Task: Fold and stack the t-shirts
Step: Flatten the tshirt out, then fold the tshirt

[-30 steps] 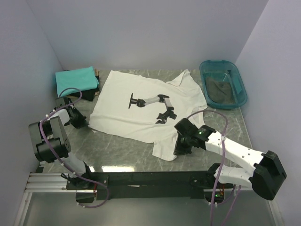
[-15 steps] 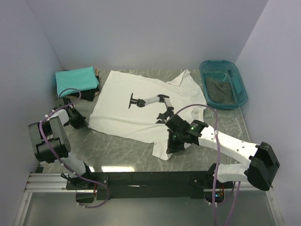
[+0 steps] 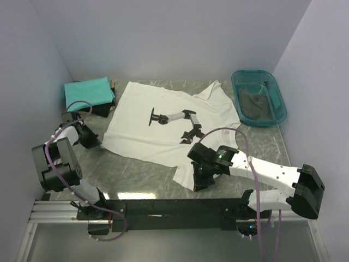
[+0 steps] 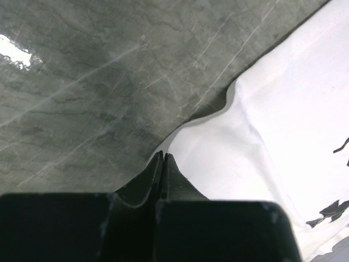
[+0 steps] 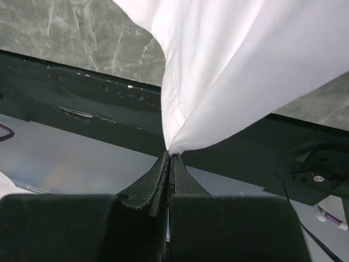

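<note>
Top external view: the white t-shirt (image 3: pixel 136 109) lies print-up across the middle of the marble-patterned table (image 3: pixel 142 169), pinned at two near corners by the robot's arms. The right gripper (image 3: pixel 197 181), jaws clamped on the shirt's near right corner, has swung left and toward the table's front edge over the past second, dragging that corner with it; the cloth there now bunches into a narrower tongue than a moment ago. The left gripper (image 3: pixel 98 143), likewise closed on the shirt's near left corner, has barely shifted.

The right wrist view shows the hem hanging in a taut fold from the closed right gripper (image 5: pixel 169 156), raised clear of the table with the front rail behind it. The left wrist view has the left gripper (image 4: pixel 162 158) nipping the cloth edge low against the stone.

The move looks like a tug to flatten or square the shirt before the first fold – no fold has yet been made. A folded teal shirt (image 3: pixel 87 90) already rests on a black shirt (image 3: pixel 104 109) at the far left corner, while a teal tub (image 3: pixel 275 119) sits far right
</note>
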You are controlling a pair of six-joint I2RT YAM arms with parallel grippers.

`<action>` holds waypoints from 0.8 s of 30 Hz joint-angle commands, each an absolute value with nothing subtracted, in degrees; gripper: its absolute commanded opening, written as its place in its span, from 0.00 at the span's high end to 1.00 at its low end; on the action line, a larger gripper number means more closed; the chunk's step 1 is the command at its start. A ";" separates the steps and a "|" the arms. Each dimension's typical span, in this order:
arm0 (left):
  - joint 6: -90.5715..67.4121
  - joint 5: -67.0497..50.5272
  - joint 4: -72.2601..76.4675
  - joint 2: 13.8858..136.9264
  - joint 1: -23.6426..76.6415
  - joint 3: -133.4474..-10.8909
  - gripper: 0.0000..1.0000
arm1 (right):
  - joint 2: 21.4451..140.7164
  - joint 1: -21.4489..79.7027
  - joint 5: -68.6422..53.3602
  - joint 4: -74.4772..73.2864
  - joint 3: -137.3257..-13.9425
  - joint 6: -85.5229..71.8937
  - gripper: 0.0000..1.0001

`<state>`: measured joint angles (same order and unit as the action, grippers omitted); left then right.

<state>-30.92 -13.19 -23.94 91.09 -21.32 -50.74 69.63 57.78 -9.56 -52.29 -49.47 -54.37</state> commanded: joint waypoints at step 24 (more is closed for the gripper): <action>-31.11 -9.14 -30.06 75.06 -22.85 -45.62 0.99 | 58.63 62.14 -14.15 -63.72 -48.34 -61.79 1.00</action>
